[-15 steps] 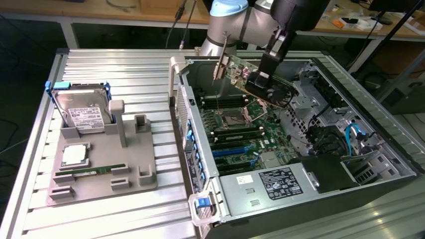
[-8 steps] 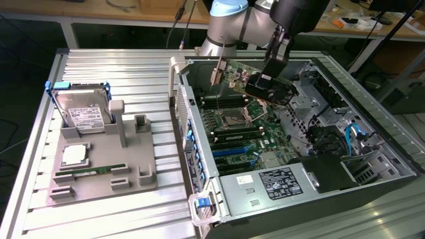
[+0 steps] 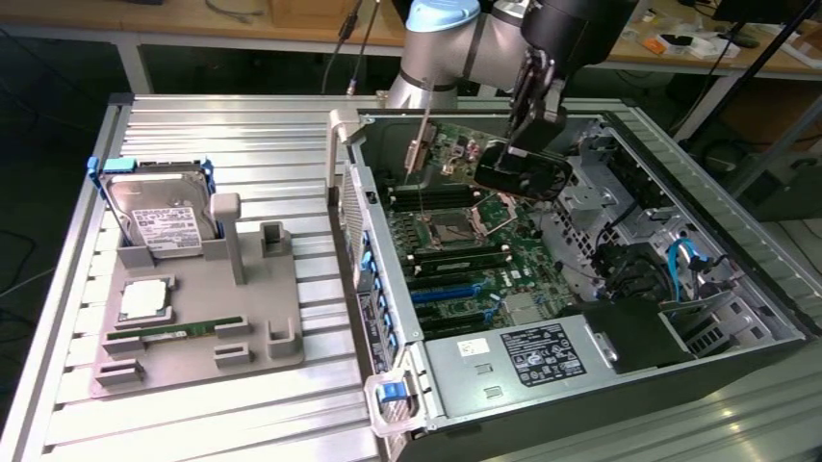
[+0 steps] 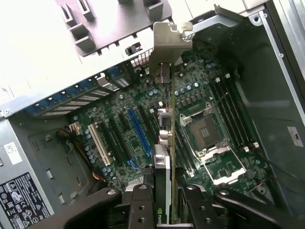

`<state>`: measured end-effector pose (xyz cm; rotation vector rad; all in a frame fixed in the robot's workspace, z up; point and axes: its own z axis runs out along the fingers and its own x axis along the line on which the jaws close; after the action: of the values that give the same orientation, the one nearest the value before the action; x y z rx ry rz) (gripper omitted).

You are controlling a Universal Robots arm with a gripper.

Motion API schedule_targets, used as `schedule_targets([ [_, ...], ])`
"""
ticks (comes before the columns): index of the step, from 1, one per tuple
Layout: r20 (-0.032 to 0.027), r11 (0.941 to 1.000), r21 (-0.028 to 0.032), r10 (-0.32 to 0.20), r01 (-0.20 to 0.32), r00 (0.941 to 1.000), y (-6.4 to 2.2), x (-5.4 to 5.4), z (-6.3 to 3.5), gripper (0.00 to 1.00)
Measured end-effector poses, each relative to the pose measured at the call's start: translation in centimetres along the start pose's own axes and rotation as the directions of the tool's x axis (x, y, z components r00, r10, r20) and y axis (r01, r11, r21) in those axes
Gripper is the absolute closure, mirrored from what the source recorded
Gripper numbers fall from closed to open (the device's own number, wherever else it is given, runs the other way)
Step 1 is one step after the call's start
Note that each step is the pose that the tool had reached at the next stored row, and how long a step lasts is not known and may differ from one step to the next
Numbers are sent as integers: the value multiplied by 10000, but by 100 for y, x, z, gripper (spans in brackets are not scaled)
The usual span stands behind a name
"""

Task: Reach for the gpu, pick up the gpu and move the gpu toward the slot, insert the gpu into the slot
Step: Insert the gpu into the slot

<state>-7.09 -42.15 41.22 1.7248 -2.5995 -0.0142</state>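
Jaws pinching the gpu [image 4: 167, 157]: one finger [image 4: 143, 202] on each face of the card, seen edge-on in the wrist view. The silvery bracket end points away from the gripper [image 4: 166, 194], toward the case's rear wall.

Exterior view: gripper [image 3: 521, 176] hangs inside the open computer case [image 3: 719, 318], above the green motherboard [image 3: 495, 265]. Card is carried over the board, not seated.

Slot [image 4: 139, 133], the long bright-blue strip, lies bare just beside the card's line, at a slant to it. The card's edge runs between that strip and the CPU socket [image 4: 206, 132].

Nearby on the board:
- white connector strip [image 4: 97, 145] on the slot's far side
- black memory strips [image 4: 233, 114] beyond the socket
- power supply [image 3: 540, 351] and blue cables [image 3: 680, 255] at the case's near end

On the worktop [image 3: 206, 125], at the exterior view's left: a grey fixture [image 3: 192, 346] carrying the hard drive [image 3: 161, 217] upright and a green memory stick [image 3: 180, 332] lying flat.
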Motion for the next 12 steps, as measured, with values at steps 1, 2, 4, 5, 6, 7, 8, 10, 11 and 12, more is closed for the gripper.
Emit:
schedule_targets([
  [1,-4,9998,3,-191,191,9998,0,0,2,73],
  [2,-8,9993,5,-376,376,9993,0,0,5,73],
  [4,-14,9973,9,-735,735,9973,0,0,11,73],
  [5,-18,9956,11,-936,936,9956,0,0,14,73],
  [6,-22,9938,14,-1109,1109,9938,0,0,16,73],
  [7,-26,9916,15,-1293,1293,9916,0,0,18,73],
  [8,-30,9891,17,-1471,1471,9891,-1,0,21,73],
  [10,-38,9831,21,-1831,1831,9831,0,0,29,73],
  [11,-42,9797,23,-2003,2003,9797,-1,0,34,73],
  [12,-46,9760,24,-2178,2178,9760,-1,0,40,73],
])
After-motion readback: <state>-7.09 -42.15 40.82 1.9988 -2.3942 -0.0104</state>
